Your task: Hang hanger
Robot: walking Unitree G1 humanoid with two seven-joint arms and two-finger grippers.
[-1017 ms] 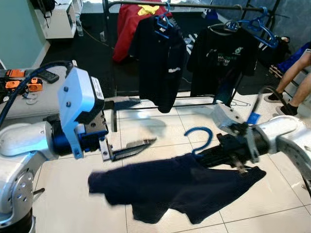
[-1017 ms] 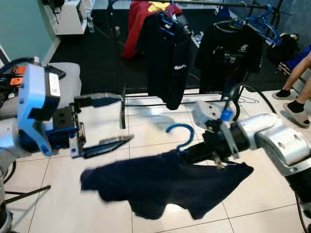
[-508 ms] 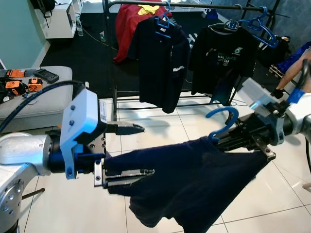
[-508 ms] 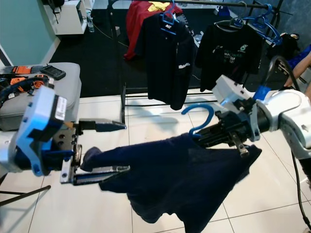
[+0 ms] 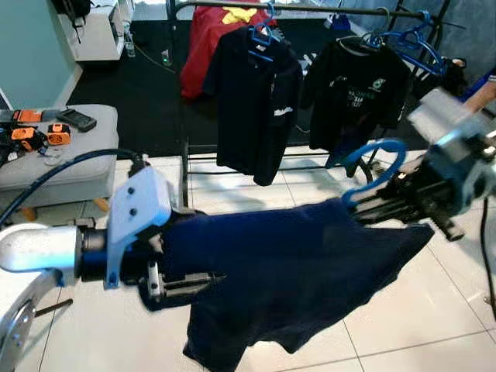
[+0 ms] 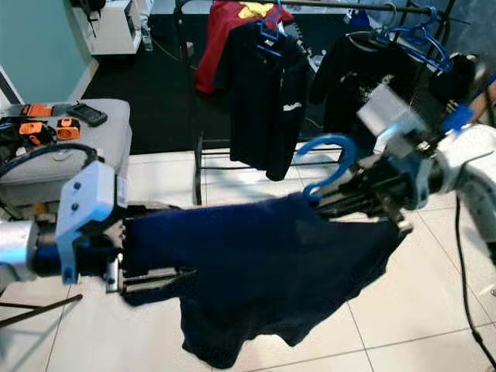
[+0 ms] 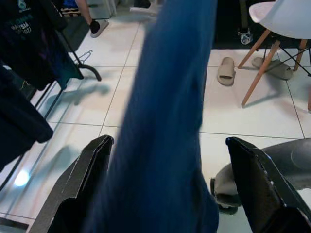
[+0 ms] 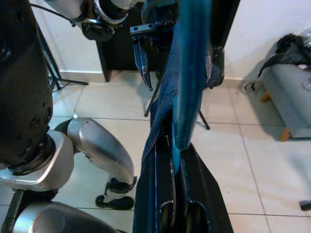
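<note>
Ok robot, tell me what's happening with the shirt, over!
Right end effector shut on blue hanger. Left end effector open around the navy shirt, held off the floor. Clothes rack ahead, already carrying shirts.

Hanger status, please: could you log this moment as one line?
right gripper: shut on blue hanger | left gripper: open, around navy shirt | clothes rack: ahead, not reached

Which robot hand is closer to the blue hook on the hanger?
The right one. The right gripper is clamped on the hanger just below the blue hook. The left gripper is far off at the other end of the navy shirt.
</note>
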